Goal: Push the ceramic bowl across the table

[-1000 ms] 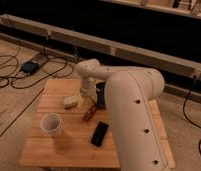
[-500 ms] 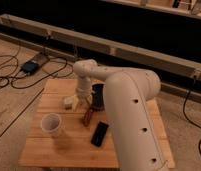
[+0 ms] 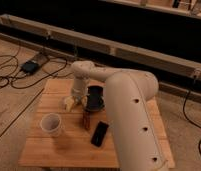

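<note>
The ceramic bowl (image 3: 96, 98), dark and glossy, sits near the middle of the wooden table (image 3: 69, 150), toward its back half. My white arm reaches in from the right, bends at a joint above the table's back edge and comes down. The gripper (image 3: 78, 98) is at the bowl's left rim, touching or nearly touching it. The arm's large white body hides the bowl's right side and the right part of the table.
A white cup (image 3: 51, 124) stands at the front left. A flat black phone (image 3: 99, 133) lies in front of the bowl. The bowl's red-brown handle points toward the front, beside the phone. A pale object (image 3: 69, 103) sits left of the gripper. Cables (image 3: 14, 75) lie on the floor to the left.
The arm's lower part and the gripper have moved a little to the left, and more of the dark bowl shows now. Cup and phone have not moved.
</note>
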`<state>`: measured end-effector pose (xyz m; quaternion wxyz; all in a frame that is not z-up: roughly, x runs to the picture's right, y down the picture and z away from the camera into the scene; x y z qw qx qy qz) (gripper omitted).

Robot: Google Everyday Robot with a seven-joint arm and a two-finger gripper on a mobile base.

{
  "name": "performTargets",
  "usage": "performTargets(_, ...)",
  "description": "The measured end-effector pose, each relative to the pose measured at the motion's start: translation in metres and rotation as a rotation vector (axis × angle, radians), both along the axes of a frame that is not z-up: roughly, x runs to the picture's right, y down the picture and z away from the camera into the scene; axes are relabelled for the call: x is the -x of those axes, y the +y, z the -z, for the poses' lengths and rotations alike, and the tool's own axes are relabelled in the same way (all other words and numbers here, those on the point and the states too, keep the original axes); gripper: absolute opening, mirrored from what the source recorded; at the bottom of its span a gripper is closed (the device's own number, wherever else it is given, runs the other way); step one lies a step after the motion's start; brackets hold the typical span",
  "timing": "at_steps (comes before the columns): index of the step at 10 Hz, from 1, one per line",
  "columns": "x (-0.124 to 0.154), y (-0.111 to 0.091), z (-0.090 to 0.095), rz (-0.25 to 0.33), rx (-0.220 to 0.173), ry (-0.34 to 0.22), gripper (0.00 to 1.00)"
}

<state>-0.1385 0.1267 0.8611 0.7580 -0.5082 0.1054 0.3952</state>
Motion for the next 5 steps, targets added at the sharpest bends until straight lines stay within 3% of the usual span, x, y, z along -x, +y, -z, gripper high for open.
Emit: performTargets(5,0.011,0.009,0.024,-0.059,0.064,-0.072,0.70)
